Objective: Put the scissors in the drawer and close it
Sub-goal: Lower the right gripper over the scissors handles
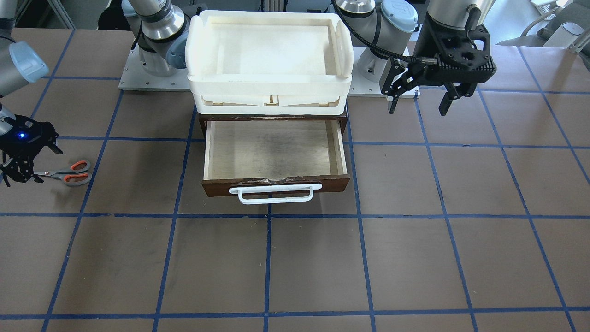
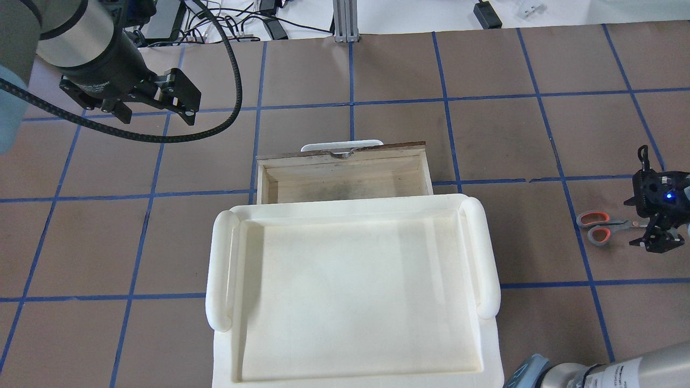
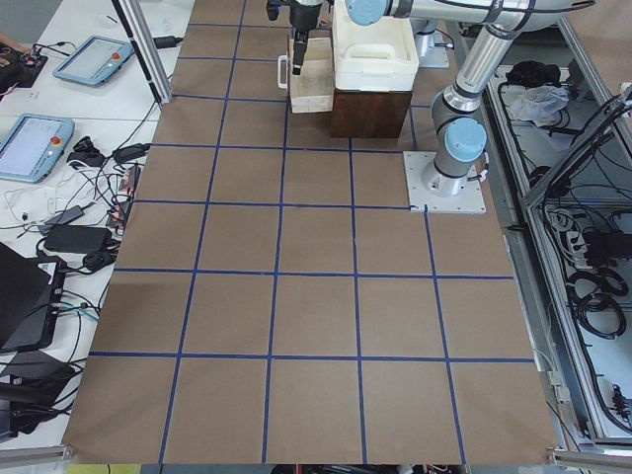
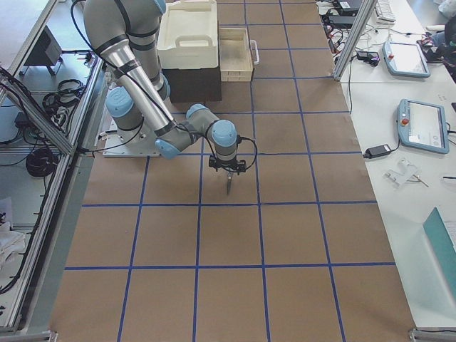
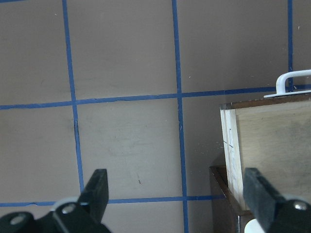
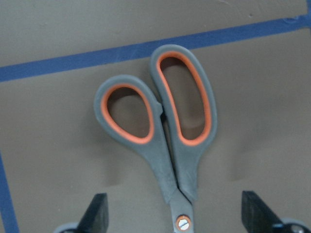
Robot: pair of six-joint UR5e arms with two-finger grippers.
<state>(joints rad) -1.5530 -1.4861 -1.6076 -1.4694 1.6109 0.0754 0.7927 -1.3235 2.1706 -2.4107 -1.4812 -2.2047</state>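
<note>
The scissors (image 1: 76,173), grey handles lined in orange-red, lie flat and closed on the brown table to one side of the drawer; they also show in the overhead view (image 2: 595,227) and the right wrist view (image 6: 165,141). My right gripper (image 1: 20,171) is open and low over the blades, one finger on each side (image 6: 172,199), handles sticking out past it. The blades are mostly hidden under it. The drawer (image 1: 216,188) is pulled open and empty, white bar handle (image 1: 275,192) in front. My left gripper (image 1: 417,103) is open and empty, raised beside the drawer (image 5: 232,150).
A white plastic tray (image 1: 269,84) sits on top of the dark-brown cabinet (image 1: 203,121) behind the drawer and overhangs its back part (image 2: 222,269). Blue tape lines grid the table. The arm bases stand behind the cabinet.
</note>
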